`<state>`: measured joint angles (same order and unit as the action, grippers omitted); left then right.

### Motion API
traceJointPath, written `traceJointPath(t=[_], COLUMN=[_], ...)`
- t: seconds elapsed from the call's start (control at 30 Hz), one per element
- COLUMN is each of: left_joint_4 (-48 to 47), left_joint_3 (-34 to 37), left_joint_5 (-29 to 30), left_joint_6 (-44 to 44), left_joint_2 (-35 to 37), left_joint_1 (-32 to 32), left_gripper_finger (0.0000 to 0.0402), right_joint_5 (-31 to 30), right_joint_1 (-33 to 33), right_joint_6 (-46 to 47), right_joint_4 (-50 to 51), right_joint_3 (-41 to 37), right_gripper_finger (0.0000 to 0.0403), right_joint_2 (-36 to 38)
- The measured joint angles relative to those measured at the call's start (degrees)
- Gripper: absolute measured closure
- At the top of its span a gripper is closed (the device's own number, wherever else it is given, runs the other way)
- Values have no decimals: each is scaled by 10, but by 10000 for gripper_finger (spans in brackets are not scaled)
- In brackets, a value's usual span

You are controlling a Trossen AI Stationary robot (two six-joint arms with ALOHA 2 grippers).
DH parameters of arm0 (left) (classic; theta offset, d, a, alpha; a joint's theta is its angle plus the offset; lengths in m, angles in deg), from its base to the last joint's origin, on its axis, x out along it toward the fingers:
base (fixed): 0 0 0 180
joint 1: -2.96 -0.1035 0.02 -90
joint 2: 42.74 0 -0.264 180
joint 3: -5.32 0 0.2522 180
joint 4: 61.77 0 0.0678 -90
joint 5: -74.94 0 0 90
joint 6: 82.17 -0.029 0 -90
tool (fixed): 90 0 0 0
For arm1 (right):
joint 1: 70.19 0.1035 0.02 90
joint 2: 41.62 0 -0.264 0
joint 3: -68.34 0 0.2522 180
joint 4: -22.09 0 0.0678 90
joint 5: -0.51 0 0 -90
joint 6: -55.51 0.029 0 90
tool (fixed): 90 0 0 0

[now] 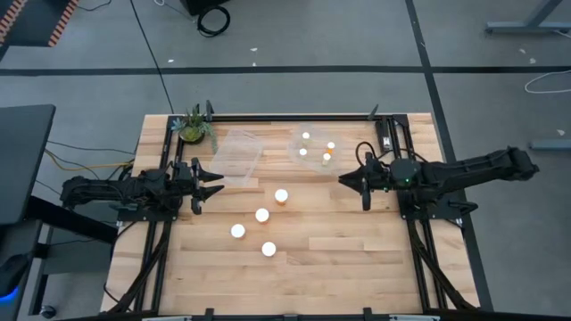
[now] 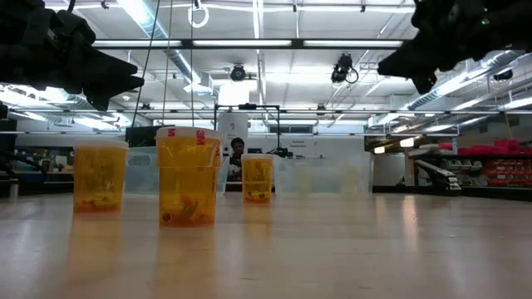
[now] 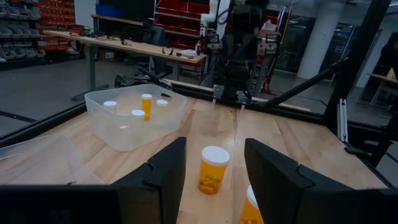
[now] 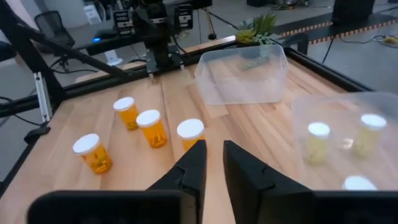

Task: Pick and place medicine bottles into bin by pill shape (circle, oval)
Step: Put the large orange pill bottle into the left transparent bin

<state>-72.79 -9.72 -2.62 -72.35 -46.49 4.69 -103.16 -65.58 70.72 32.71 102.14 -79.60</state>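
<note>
Several amber bottles with white caps stand upright on the wood table in a slanted row: (image 1: 281, 195), (image 1: 262, 215), (image 1: 238, 231), (image 1: 268, 249). Several more stand inside a clear bin (image 1: 314, 165) at the far middle. My left gripper (image 1: 214, 183) hovers open at the table's left, pointing right; the nearest bottle (image 3: 213, 169) stands beyond its fingers. My right gripper (image 1: 342, 179) hovers at the right, pointing left, with only a narrow gap (image 4: 215, 163) between its fingers. Both are empty.
A second clear bin (image 1: 236, 156) stands empty at the far left, near my left gripper. A small green potted plant (image 1: 192, 125) stands at the far left corner. Black frame rails run along the table's left, right and far edges.
</note>
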Motion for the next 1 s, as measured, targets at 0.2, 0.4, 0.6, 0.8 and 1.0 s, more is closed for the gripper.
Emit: traceJointPath(t=[0.2, 0.4, 0.6, 0.8, 1.0], left_joint_4=[0, 0, 0, 0, 0], left_joint_3=[0, 0, 0, 0, 0], left_joint_5=[0, 0, 0, 0, 0], left_joint_6=[0, 0, 0, 0, 0], left_joint_2=[0, 0, 0, 0, 0], left_joint_1=[0, 0, 0, 0, 0], left_gripper_finger=[230, 230, 230, 230, 230], right_joint_5=[0, 1, 2, 1, -15], right_joint_1=[23, 38, 57, 88, 99], right_joint_6=[34, 50, 72, 60, 23], right_joint_4=[-59, -144, -196, -191, -186], right_joint_3=[-72, -131, -175, -177, -177], right_gripper_finger=[383, 395, 397, 398, 398], right_joint_2=[46, 56, 56, 69, 92])
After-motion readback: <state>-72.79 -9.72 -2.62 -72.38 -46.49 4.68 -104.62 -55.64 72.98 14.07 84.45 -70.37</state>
